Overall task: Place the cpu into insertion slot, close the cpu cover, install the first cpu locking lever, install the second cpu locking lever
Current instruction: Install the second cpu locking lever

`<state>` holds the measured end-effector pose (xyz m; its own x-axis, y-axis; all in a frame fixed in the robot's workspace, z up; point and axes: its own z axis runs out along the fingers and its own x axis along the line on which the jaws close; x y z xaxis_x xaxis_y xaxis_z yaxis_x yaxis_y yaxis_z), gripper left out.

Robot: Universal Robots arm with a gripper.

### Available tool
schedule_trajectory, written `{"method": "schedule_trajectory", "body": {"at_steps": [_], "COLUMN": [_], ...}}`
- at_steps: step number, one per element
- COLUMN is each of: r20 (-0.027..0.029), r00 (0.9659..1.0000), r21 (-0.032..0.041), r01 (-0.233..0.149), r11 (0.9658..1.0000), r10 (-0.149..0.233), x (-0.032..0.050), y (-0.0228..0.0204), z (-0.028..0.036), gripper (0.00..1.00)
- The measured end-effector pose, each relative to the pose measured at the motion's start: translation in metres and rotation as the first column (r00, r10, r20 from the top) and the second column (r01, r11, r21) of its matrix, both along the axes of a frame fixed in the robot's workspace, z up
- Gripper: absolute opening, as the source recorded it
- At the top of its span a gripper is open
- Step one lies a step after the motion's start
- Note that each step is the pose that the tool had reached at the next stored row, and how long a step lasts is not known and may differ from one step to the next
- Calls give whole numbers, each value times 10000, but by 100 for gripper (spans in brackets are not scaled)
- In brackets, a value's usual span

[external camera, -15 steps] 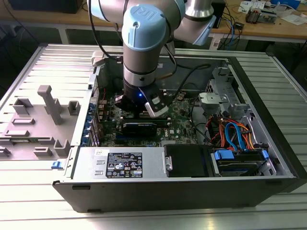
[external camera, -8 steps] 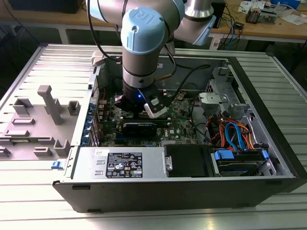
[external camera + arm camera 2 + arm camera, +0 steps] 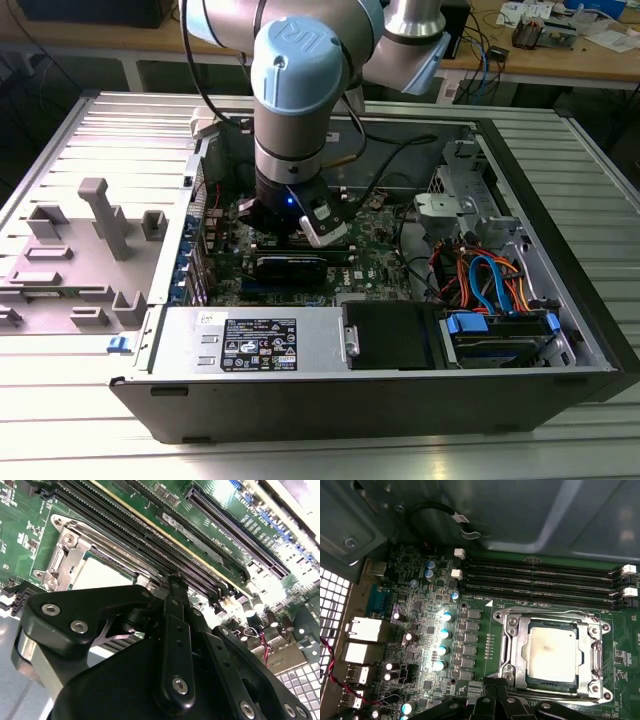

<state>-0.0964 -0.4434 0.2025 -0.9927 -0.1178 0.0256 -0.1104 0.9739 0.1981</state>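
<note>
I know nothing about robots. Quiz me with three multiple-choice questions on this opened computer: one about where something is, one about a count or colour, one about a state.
1. Where is the cpu?
A. On the grey tray outside the case
B. Seated in the insertion slot
C. Held in the hand

2. How many long black memory slots run beside the socket in the first wrist view?
A. One
B. Four
C. Nine

3. The cpu cover is:
A. Lying down around the chip
B. Standing upright
C. Removed

Answers:
1 B, the silvery chip sits inside the socket frame.
2 B, four parallel slots show.
3 A, the metal frame lies flat with the chip showing through its opening.
</note>
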Motion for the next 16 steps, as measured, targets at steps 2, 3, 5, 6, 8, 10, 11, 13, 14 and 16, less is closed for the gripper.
{"method": "schedule_trajectory", "body": {"at_steps": [2, 3, 5, 6, 8, 10, 11, 13, 14, 16], "r20": [0, 1, 9, 11, 13, 12, 12, 13, 13, 12], "r00": [10000, 10000, 10000, 10000, 10000, 10000, 10000, 10000, 10000, 10000], "r21": [7, 17, 27, 26, 27, 25, 24, 25, 25, 23], "r01": [-6, -8, -6, -7, -10, -8, -8, -8, -8, -8], "r11": [10000, 10000, 10000, 10000, 10000, 10000, 10000, 10000, 10000, 10000], "r10": [6, 8, 6, 7, 10, 8, 8, 8, 8, 8], "x": [-10, -10, -22, -23, -28, -29, -29, -28, -28, -28], "y": [3, 4, 10, 10, 19, 25, 29, 32, 32, 32], "z": [-7, -9, -12, -12, -13, -12, -13, -14, -14, -16], "gripper": [11, 11, 11, 11, 11, 11, 11, 11, 11, 11]}}
